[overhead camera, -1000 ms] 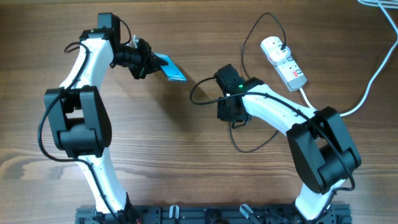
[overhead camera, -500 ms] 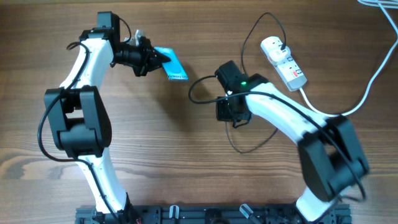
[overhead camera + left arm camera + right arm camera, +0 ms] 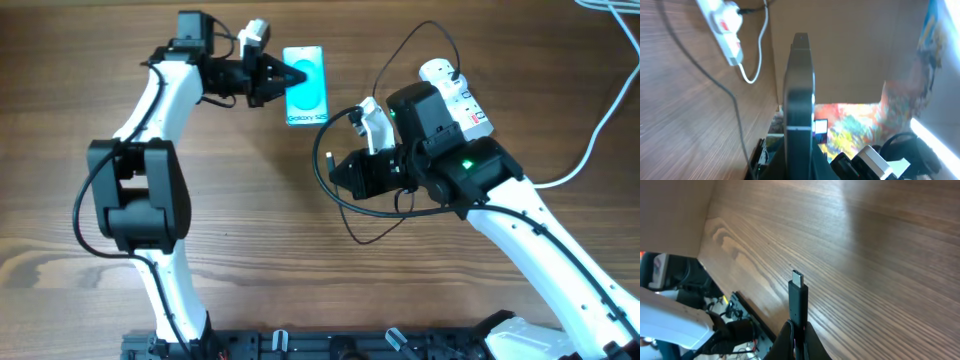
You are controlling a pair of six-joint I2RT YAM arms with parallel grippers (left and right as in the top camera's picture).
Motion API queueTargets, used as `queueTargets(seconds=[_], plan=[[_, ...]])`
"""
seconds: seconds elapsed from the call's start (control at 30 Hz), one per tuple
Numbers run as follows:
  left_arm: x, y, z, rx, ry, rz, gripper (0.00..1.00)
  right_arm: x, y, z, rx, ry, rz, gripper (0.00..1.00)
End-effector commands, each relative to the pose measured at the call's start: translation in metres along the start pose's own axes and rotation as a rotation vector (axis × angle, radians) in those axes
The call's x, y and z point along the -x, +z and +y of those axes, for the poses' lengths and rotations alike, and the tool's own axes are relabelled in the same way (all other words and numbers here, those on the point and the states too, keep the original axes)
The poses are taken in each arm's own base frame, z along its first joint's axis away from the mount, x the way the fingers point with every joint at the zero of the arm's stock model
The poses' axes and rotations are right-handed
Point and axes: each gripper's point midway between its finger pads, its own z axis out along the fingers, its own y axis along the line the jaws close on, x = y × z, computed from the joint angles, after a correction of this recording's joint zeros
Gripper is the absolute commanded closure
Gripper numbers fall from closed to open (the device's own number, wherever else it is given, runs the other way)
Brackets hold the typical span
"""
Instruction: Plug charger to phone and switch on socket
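Note:
My left gripper is shut on the phone, held above the table with its cyan screen facing up; in the left wrist view the phone shows edge-on between the fingers. My right gripper is shut on the charger's black connector, pointing left, below and right of the phone. In the right wrist view the connector tip stands up from the fingers. The black cable loops back to the white socket, partly hidden behind my right arm.
The socket's thick white cord runs off the right edge. The socket also shows in the left wrist view. Slack black cable lies on the wooden table below my right gripper.
My left gripper lifted the phone and turned it right, screen now facing up. My right arm rose and swung, carrying the connector up toward the phone.

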Motion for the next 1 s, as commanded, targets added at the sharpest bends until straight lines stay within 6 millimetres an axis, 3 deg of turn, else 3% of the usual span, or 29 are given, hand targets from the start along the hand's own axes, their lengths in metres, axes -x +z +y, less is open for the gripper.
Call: queueTargets(seconds=[0.0,0.17,0.33,0.47,0.6,0.97], plan=[[-0.013,0.016,-0.030,-0.076,0.087,0.061,0.96,0.002,0.003,0.006,0.035,0.008,0.013,0.96],[-0.014,0.020,-0.030,-0.077,0.096,0.070,0.96,0.006,0.011,-0.001,0.018,0.083,0.015,0.96],[-0.014,0.019,-0.030,-0.077,0.081,0.069,0.96,0.015,0.027,-0.022,-0.051,0.178,0.000,0.96],[-0.014,0.019,-0.030,-0.076,0.081,0.068,0.96,0.025,0.036,-0.021,-0.025,0.209,-0.020,0.96],[-0.014,0.019,-0.030,-0.076,0.080,0.068,0.96,0.035,0.037,-0.008,0.048,0.204,-0.041,0.96],[-0.014,0.019,-0.030,-0.076,0.070,0.068,0.96,0.039,0.037,-0.016,0.007,0.220,-0.070,0.96]])
